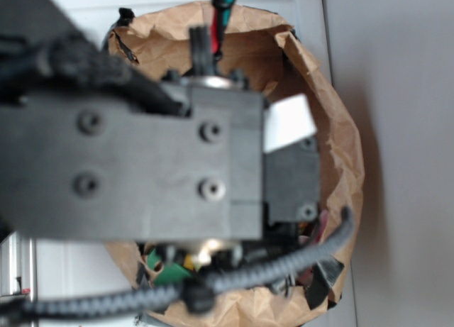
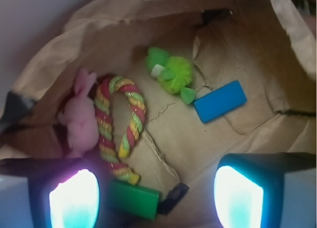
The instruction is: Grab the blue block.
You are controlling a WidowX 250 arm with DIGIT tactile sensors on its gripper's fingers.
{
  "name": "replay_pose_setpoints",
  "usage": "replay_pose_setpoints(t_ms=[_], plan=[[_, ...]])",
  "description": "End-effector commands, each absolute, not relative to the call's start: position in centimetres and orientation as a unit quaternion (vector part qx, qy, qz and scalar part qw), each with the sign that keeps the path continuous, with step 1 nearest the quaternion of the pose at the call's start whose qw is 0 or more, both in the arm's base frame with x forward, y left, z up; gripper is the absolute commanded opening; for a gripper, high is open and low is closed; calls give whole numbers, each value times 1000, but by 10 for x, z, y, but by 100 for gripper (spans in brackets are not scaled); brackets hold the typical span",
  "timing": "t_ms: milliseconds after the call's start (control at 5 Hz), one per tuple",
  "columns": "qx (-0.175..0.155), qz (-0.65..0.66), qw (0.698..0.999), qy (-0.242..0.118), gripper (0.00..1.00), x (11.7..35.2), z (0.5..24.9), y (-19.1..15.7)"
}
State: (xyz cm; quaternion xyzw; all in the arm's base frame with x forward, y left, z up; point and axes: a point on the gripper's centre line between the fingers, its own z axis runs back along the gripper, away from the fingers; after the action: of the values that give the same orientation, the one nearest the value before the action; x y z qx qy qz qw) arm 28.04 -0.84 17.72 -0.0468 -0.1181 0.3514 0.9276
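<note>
The blue block (image 2: pixel 220 101) lies flat on the brown paper floor of the bag (image 2: pixel 218 154), right of centre in the wrist view, next to the yellow-green fuzzy toy (image 2: pixel 172 74). My gripper (image 2: pixel 156 198) hangs above the bag floor, open, with nothing between its glowing fingertips (image 2: pixel 74 198). The block is well ahead of the jaws and slightly right. In the exterior view the arm (image 1: pixel 142 164) covers the bag's inside and the block is hidden.
A pink plush rabbit (image 2: pixel 81 114) and a striped rope toy (image 2: pixel 119 124) lie at the left. A flat green piece (image 2: pixel 133 198) and a small dark piece (image 2: pixel 173 196) sit between the fingers' near edge. Crumpled paper bag walls (image 1: pixel 340 150) ring everything.
</note>
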Motion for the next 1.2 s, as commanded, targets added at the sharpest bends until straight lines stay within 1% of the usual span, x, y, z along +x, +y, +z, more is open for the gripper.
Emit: replay_pose_setpoints(t_ms=[0, 200, 400, 600, 1000], plan=[[-62, 508, 848, -137, 100, 283, 170, 23], [-58, 520, 841, -141, 100, 287, 164, 31], [-54, 526, 837, -139, 100, 287, 159, 37], [-50, 554, 821, -129, 100, 291, 153, 45], [-50, 554, 821, -129, 100, 291, 153, 45]])
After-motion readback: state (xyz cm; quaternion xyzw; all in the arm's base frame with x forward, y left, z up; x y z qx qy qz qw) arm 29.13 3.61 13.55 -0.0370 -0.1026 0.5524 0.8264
